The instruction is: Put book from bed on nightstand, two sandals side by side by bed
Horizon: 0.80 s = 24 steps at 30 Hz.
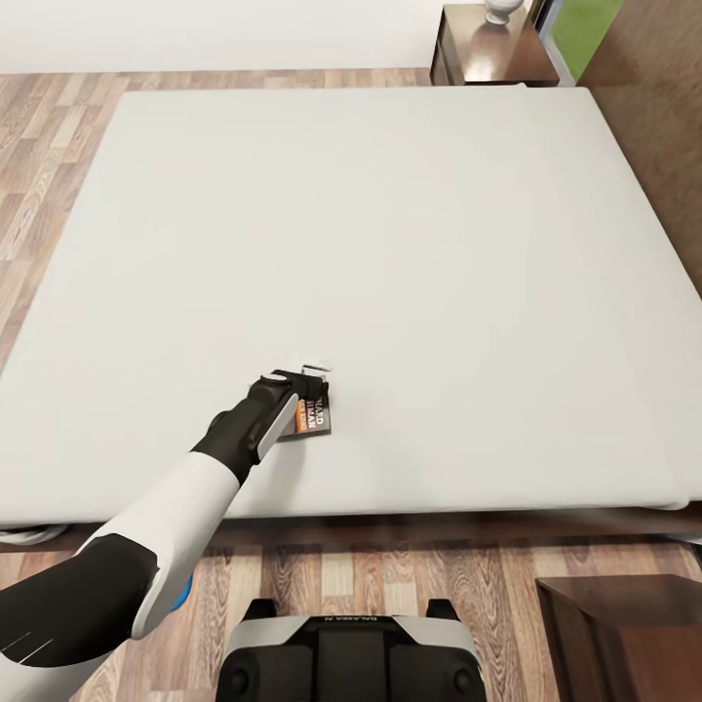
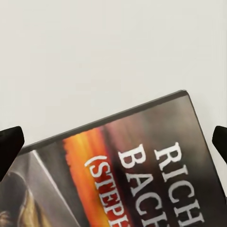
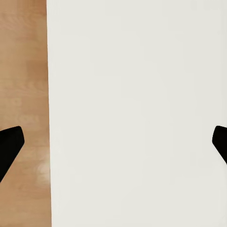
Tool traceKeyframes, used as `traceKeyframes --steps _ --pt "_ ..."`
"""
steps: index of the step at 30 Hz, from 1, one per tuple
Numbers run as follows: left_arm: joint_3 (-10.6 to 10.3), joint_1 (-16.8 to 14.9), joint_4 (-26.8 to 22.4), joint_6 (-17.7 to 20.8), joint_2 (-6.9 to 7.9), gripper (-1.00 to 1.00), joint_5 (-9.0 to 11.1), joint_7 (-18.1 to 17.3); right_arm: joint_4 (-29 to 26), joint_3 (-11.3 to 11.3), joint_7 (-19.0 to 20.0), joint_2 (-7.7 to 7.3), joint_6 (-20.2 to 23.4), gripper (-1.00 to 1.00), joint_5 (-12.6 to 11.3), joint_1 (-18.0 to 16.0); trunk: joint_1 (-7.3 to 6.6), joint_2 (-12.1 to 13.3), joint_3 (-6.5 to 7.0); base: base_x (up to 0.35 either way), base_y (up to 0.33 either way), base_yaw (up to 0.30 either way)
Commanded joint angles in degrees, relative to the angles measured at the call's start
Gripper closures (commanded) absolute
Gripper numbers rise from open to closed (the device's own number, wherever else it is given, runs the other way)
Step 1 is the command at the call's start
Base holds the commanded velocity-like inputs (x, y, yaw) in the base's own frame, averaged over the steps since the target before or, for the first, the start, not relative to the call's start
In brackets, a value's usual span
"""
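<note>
Matt pale cloth mattress (image 1: 390, 244), glossy book (image 1: 314, 417) cover, wood-plank floor (image 1: 39, 127) w/ grain, shiny dark-wood nightstand (image 1: 492, 49) top

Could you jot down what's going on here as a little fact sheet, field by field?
Place: bedroom, wood-plank floor
Bed: pale mattress, bare apart from the book
Book: flat on the mattress near the closest side edge
Left gripper: open, over the book, fingertips wide apart
Right gripper: open, over a pale surface beside wood
Nightstand: beyond the bed's far corner

You are in a home bedroom: a large bed (image 1: 390, 244) with a plain pale mattress, brown wood-plank floor (image 1: 39, 156) around it, and a dark wooden nightstand (image 1: 492, 54) at its far corner.
</note>
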Motion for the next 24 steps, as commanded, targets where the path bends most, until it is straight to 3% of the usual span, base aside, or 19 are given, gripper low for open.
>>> traceKeyframes --steps 1,18,24 --pt "-0.24 -0.02 -0.07 0.22 0.04 -1.0 0.61 0.49 -0.07 0.44 -0.15 0.02 0.26 -1.0 -0.24 0.02 0.23 -0.44 -0.21 0.0 0.0 0.0" --pt "-0.25 -0.02 -0.07 0.22 0.03 -1.0 0.61 0.49 -0.08 0.38 -0.15 0.04 0.29 -1.0 1.43 0.02 0.23 -0.44 -0.21 0.0 0.0 0.0" --pt "-0.25 -0.02 -0.07 0.22 0.03 -1.0 0.61 0.49 -0.08 0.38 -0.15 0.08 0.29 -1.0 1.6 0.02 1.55 -2.85 -1.28 0.0 0.0 0.0"
